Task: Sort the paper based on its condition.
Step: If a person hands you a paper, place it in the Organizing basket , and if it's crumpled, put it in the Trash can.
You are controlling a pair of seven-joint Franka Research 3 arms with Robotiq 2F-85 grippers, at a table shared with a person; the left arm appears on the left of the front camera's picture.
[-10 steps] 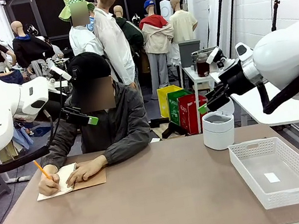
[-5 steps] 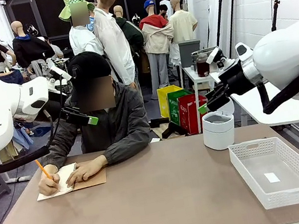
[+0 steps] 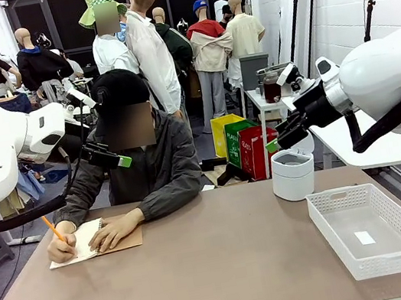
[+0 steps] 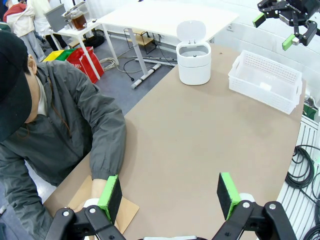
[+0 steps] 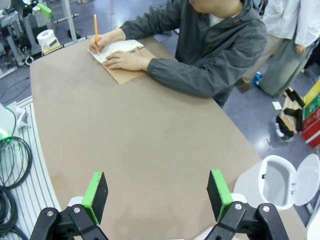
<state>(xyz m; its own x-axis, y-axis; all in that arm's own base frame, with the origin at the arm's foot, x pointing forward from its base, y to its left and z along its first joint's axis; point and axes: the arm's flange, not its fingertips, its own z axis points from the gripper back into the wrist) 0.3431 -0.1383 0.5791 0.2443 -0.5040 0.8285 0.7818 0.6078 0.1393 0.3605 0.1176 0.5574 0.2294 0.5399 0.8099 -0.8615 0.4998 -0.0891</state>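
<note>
I hold both arms high, back from the table, because the person is writing. My left gripper [image 4: 169,192] and right gripper [image 5: 157,192] stand spread wide, carrying nothing. The paper [image 3: 86,244] lies at the far left corner on a brown notebook [image 3: 127,242], pinned by the person's flat hand [image 3: 113,229] under a pencil [image 3: 51,227]. The white basket [image 3: 384,264] at the near right corner and the open bin [image 3: 293,176] at the far right edge look like my sorting destinations.

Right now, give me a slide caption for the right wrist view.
Open right gripper above the table; across it, a person writes in a notebook with a pencil.
</note>
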